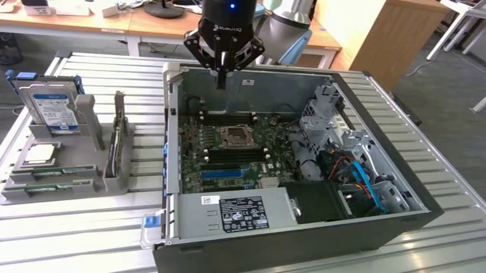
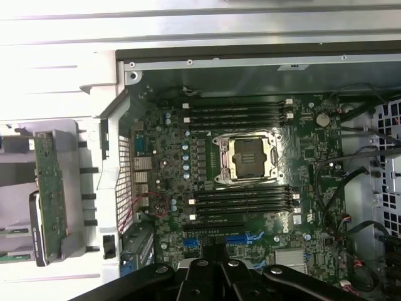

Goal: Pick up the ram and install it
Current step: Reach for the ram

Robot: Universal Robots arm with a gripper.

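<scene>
Ram (image 1: 57, 171) lies racked in exterior view, claw (image 1: 221, 84) shut

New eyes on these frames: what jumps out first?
The open computer case dominates, lying on the slatted table with its motherboard and processor socket exposed. The black gripper hangs shut above the case's far edge, with nothing in it. On the exterior view's left, a gray rack holds a hard drive and the green ram.
</scene>
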